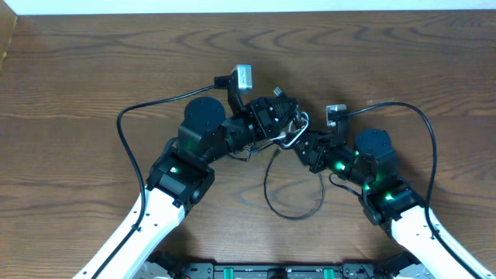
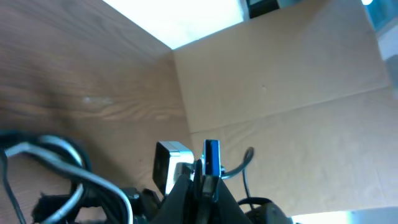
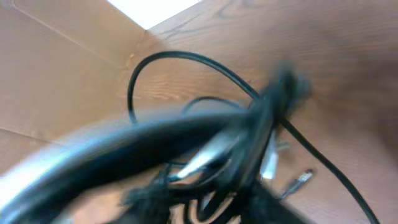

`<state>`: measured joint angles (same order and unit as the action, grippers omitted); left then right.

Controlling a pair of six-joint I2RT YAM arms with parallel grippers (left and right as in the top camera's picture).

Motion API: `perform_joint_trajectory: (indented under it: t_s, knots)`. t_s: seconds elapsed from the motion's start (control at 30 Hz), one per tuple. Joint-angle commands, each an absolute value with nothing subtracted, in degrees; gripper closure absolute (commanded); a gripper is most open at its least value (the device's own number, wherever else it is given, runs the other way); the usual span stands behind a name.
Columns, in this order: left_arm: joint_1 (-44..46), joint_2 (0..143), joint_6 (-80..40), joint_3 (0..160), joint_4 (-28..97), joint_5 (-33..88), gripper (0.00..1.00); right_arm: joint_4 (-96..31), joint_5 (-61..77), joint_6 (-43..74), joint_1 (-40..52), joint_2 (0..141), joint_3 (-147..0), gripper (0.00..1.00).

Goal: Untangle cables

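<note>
**A:** What lies closest to the arm bases?

**B:** The black cable (image 1: 266,190). It makes a slack, open loop flat on the table (image 1: 77,77), and its upper ends run up toward the two grippers.

**A:** And just past that loop?

**B:** The grippers meet nose to nose over the middle of the table. The right gripper (image 1: 302,145) comes in from the right, its tip just beside the bunch of cords. Its own camera is smeared, so I cannot tell whether its fingers are apart or pinched on anything.

**A:** The left one?

**B:** The left gripper (image 2: 200,180) has its fingers pressed together. A blue-tipped plug (image 2: 212,155) stands up from between them, clamped there. The cord curving off that plug looks dark, so it is probably the black cable's end, though the view is tight.

**A:** Where is the white cable?

**B:** From overhead, the white cable (image 1: 294,140) arcs across the gap between the two grippers. In the left wrist view it curls in loops low on the left.

**A:** Farthest out?

**B:** Wood grain, then a cardboard wall (image 2: 280,81) at the table's edge.
</note>
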<state>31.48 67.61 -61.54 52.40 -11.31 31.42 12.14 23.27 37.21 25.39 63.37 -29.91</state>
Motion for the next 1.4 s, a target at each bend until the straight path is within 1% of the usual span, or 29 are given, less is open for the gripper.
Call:
perform_joint_trajectory:
  t_s: [0.0, 0.07, 0.2, 0.33, 0.37, 0.5, 0.57, 0.63, 0.73, 0.83, 0.93, 1.1, 1.2, 1.3, 1.33, 1.37]
  knots:
    - [31.31, 66.96, -63.55, 52.84, -12.56, 34.54, 0.92, 11.77, 14.98, 36.77, 25.91, 64.10, -30.22, 0.92]
    - [31.31, 66.96, -63.55, 52.84, -12.53, 34.54, 0.92, 11.53, 11.05, 36.03, 25.91, 64.07, -30.22, 0.99]
    - [31.31, 66.96, -63.42, 52.84, -11.84, 34.48, 0.92, 11.60, 9.17, 35.46, 25.12, 63.11, -30.22, 0.99]
    - [31.31, 67.00, -55.42, 52.84, -2.20, 29.45, 0.92, 10.98, 12.16, 35.48, 23.86, 58.37, -30.22, 0.99]
    - [31.31, 67.11, -53.82, 52.84, 2.72, 25.89, 0.92, 10.61, 13.58, 35.48, 23.42, 56.73, -30.22, 0.99]
    - [31.31, 68.47, -53.36, 52.71, 15.66, 13.58, 0.92, 8.78, 21.45, 35.55, 20.69, 49.58, -30.22, 0.99]
    - [31.31, 69.58, -53.36, 52.71, 18.20, 10.94, 0.92, 6.94, 23.57, 36.69, 19.31, 46.61, -30.22, 0.99]
    - [31.31, 71.92, -53.41, 52.71, 18.85, 10.76, 0.92, 5.28, 25.93, 38.02, 17.78, 43.66, -30.22, 0.99]
    - [31.31, 75.13, -53.39, 52.71, 18.83, 10.83, 0.70, 5.13, 31.24, 38.85, 16.21, 40.25, -30.22, 0.99]
    - [31.29, 77.56, -53.41, 52.71, 18.57, 8.49, 0.60, 4.84, 35.46, 36.56, 15.16, 38.02, -30.22, 0.99]
    - [31.29, 79.75, -53.39, 52.71, 18.59, 3.64, 0.59, 4.91, 40.25, 36.12, 13.93, 36.25, -30.22, 0.99]
    - [30.96, 81.08, -53.36, 52.73, 18.63, -3.33, 0.59, 4.91, 43.53, 36.14, 12.10, 35.46, -30.22, 0.99]
    - [30.37, 81.06, -52.99, 52.73, 18.83, -5.80, 0.59, 4.89, 44.73, 36.14, 10.87, 35.46, -30.22, 0.99]
    - [29.08, 80.93, -49.89, 52.73, 18.83, -6.98, 0.59, 4.89, 44.73, 36.12, 9.50, 35.46, -30.22, 0.99]
    - [28.64, 80.79, -49.67, 52.73, 18.85, -6.92, 0.58, 4.82, 44.71, 36.10, 9.21, 35.46, -30.22, 0.99]
    - [27.77, 80.38, -49.63, 52.73, 18.85, -6.68, 0.43, 4.23, 44.27, 35.59, 8.47, 35.48, -30.22, 0.99]
